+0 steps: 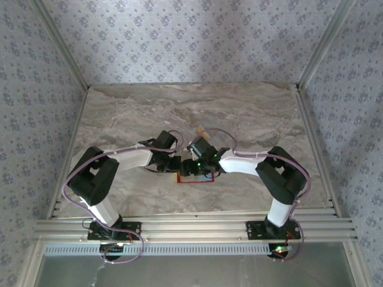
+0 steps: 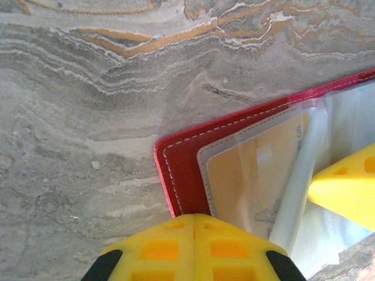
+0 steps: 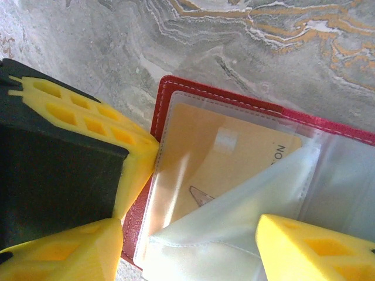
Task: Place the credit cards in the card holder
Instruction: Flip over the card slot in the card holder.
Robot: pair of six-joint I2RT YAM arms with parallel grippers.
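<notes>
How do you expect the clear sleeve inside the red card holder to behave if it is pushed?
Probably floppy: the clear sleeve curls up off the tan card. Its glossy sheen suggests slipperiness. The card holder looks thin and light, so it may slide on the table.

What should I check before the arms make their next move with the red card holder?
1. Card holder open on the table: ok.
2. Tan-yellow card inside a clear sleeve: ok.
3. Left gripper shut at the holder's edge: ok.
4. Right gripper open, holding nothing: ok.
5. Clear leaf lying flat: not ok, it is lifted.
6. Second card's place: cannot tell.
</notes>
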